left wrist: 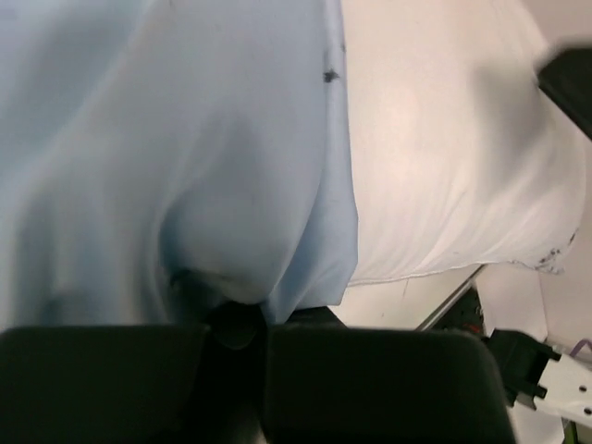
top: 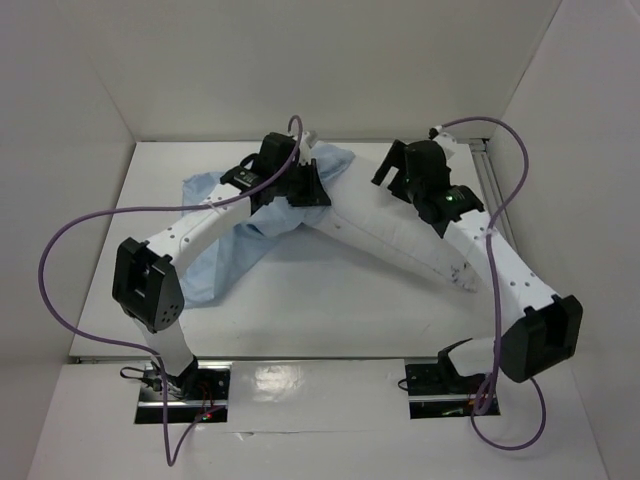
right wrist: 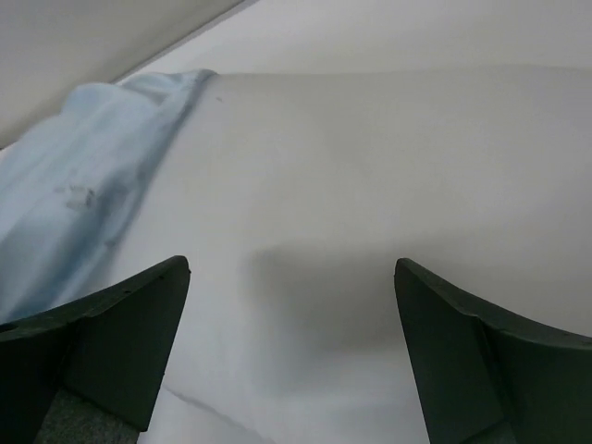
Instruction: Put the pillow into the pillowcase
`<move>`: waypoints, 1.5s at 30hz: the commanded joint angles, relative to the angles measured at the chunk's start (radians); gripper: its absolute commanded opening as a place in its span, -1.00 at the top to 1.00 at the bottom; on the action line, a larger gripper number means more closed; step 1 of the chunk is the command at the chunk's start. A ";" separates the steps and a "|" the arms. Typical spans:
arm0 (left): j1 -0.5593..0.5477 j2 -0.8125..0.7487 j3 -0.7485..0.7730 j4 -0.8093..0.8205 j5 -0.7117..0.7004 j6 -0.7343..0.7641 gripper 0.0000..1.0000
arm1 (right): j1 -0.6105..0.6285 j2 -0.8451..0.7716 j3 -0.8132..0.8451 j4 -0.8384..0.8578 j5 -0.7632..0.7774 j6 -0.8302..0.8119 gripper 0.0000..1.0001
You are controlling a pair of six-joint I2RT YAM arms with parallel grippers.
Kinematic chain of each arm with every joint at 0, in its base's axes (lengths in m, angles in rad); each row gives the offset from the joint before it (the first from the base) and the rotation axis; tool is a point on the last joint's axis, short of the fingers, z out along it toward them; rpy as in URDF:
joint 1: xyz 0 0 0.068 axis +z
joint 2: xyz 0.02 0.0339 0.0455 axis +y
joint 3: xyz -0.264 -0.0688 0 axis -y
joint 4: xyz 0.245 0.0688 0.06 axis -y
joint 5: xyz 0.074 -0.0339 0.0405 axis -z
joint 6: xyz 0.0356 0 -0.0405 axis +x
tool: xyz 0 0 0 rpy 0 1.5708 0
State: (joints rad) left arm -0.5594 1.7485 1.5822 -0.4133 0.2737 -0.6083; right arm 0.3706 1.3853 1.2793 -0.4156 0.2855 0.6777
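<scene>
The light blue pillowcase (top: 225, 260) lies limp at the left middle of the table, one end lifted. My left gripper (top: 310, 185) is shut on a fold of that end; in the left wrist view the blue cloth (left wrist: 185, 157) hangs from the closed jaws of the gripper (left wrist: 239, 328). The white pillow (top: 390, 235) lies diagonally from the pillowcase's raised end toward the right arm, and it also shows in the left wrist view (left wrist: 444, 157). My right gripper (top: 390, 165) is open and empty just above the pillow (right wrist: 370, 185), with the pillowcase edge (right wrist: 83, 185) to its left (right wrist: 291, 287).
White walls enclose the table at the back and both sides. A metal rail (top: 490, 175) runs along the right back edge. Purple cables (top: 60, 250) loop off both arms. A black part of the right arm (left wrist: 569, 79) shows in the left wrist view.
</scene>
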 commanded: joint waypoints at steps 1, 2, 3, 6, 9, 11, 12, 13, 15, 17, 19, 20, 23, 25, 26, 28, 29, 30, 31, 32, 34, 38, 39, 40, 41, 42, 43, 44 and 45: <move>0.019 -0.015 0.071 0.097 0.025 -0.022 1.00 | -0.007 -0.110 0.055 -0.276 0.177 -0.128 -0.98; 0.019 -0.015 0.071 0.084 0.016 -0.022 1.00 | -0.019 -0.149 0.039 -0.311 0.187 -0.129 -0.98; 0.019 -0.026 0.071 0.084 0.006 -0.022 1.00 | -0.041 -0.167 0.003 -0.371 0.187 -0.139 -0.98; 0.029 -0.026 0.082 0.044 -0.034 -0.008 1.00 | -0.052 -0.248 -0.111 -0.460 0.106 -0.112 -0.98; 0.039 -0.026 0.091 0.031 -0.045 0.002 1.00 | -0.052 -0.344 -0.233 -0.485 0.080 -0.046 -0.98; 0.039 -0.026 0.101 0.022 -0.045 0.002 1.00 | -0.052 -0.377 -0.280 -0.456 0.037 -0.034 -0.98; 0.039 -0.026 0.101 0.022 -0.045 0.002 1.00 | -0.052 -0.378 -0.302 -0.422 0.006 -0.033 -0.98; 0.039 -0.026 0.101 0.022 -0.045 0.002 1.00 | -0.052 -0.378 -0.313 -0.399 -0.005 -0.033 -0.91; 0.039 -0.026 0.119 0.022 -0.035 0.002 1.00 | -0.052 -0.335 -0.333 -0.327 -0.034 -0.046 -0.56; 0.013 -0.026 0.130 0.013 -0.034 0.011 1.00 | -0.052 -0.303 -0.322 -0.281 -0.097 -0.056 0.18; -0.020 -0.006 0.169 0.002 -0.034 0.025 1.00 | -0.009 -0.264 -0.241 -0.227 -0.133 -0.056 1.00; -0.075 0.009 0.200 -0.028 -0.007 0.025 1.00 | 0.014 -0.264 -0.204 -0.209 -0.134 -0.044 1.00; -0.211 0.107 0.408 -0.109 0.077 0.025 1.00 | 0.103 -0.244 -0.045 -0.187 -0.062 -0.004 1.00; -0.269 0.169 0.582 -0.151 0.078 0.047 1.00 | 0.113 -0.230 0.035 -0.187 -0.040 0.005 1.00; -0.284 0.181 0.623 -0.165 0.113 0.047 1.00 | 0.113 -0.230 0.049 -0.187 -0.029 0.005 1.00; -0.275 0.181 0.664 -0.145 0.166 0.009 1.00 | 0.113 -0.230 0.058 -0.187 -0.005 0.005 1.00; -0.246 0.163 0.653 -0.122 0.211 -0.005 1.00 | 0.113 -0.230 0.069 -0.187 0.006 -0.004 1.00; -0.229 0.151 0.636 -0.096 0.211 -0.019 1.00 | 0.113 -0.221 0.069 -0.187 0.006 -0.004 1.00; -0.214 0.140 0.621 -0.081 0.211 -0.028 1.00 | 0.113 -0.221 0.092 -0.208 0.015 -0.015 1.00; -0.199 0.128 0.621 -0.081 0.211 -0.028 1.00 | 0.113 -0.221 0.101 -0.224 0.027 -0.024 1.00; -0.157 0.109 0.621 -0.128 0.211 -0.028 1.00 | 0.113 -0.252 0.101 -0.255 0.027 -0.036 1.00; -0.148 -0.013 0.543 -0.215 0.116 0.015 1.00 | 0.113 -0.377 0.035 -0.328 0.049 -0.047 1.00; -0.148 -0.088 0.507 -0.229 0.069 0.015 1.00 | 0.113 -0.422 0.022 -0.354 0.049 -0.056 1.00; -0.158 -0.125 0.434 -0.245 0.044 0.015 1.00 | 0.113 -0.443 -0.009 -0.403 0.049 -0.056 1.00; -0.180 -0.160 0.399 -0.266 -0.006 0.015 1.00 | 0.113 -0.466 -0.024 -0.422 0.037 -0.056 1.00; -0.197 -0.223 0.369 -0.281 -0.033 0.006 1.00 | 0.113 -0.509 -0.038 -0.437 0.020 -0.056 1.00; -0.214 -0.246 0.334 -0.298 -0.053 0.005 1.00 | 0.113 -0.528 -0.049 -0.472 -0.017 -0.056 1.00; -0.235 -0.271 0.320 -0.312 -0.086 -0.005 1.00 | 0.113 -0.546 -0.049 -0.494 -0.037 -0.067 1.00; -0.282 -0.306 0.320 -0.358 -0.111 -0.005 1.00 | 0.113 -0.571 -0.049 -0.518 -0.054 -0.067 1.00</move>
State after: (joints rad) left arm -0.7479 1.5764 1.8904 -0.8165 0.1959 -0.5858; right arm 0.4679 0.8677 1.2324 -0.9096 0.3210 0.6189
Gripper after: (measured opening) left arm 0.032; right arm 0.017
